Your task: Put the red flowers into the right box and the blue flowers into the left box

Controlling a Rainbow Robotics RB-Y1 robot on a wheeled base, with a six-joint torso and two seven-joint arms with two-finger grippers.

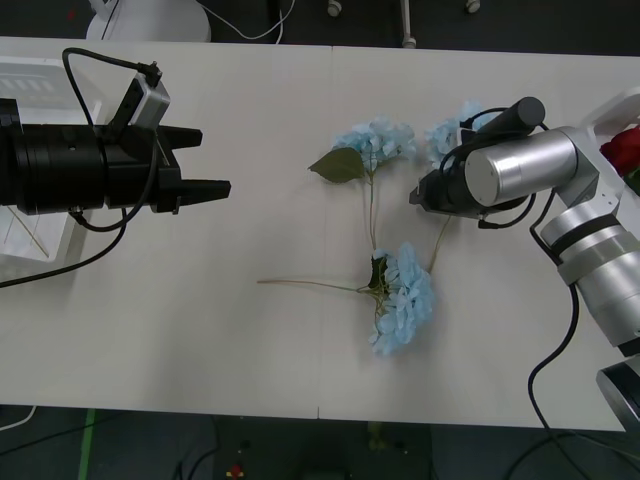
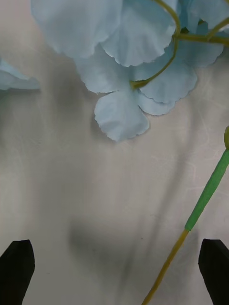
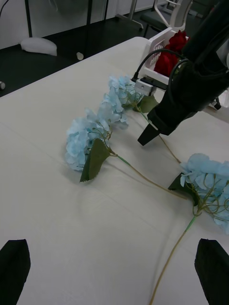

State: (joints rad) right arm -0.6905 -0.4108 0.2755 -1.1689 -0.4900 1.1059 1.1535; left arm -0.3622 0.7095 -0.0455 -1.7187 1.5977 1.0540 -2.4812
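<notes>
Three blue flowers (image 1: 403,297) lie mid-frame on the worktop (image 1: 250,380); red flowers (image 1: 625,148) already sit in the right box (image 1: 612,112) at the right edge. Our right hand (image 1: 418,196) hovers open over a stem (image 2: 205,195). We lower until the fingers straddle that stem, then close. The left hand (image 1: 215,163) waits open at centre left, near the left box (image 1: 30,80).

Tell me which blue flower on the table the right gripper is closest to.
The far-right blue flower, partly hidden behind the right gripper, whose open fingers straddle its stem. The other two lie farther toward the table's middle.
</notes>
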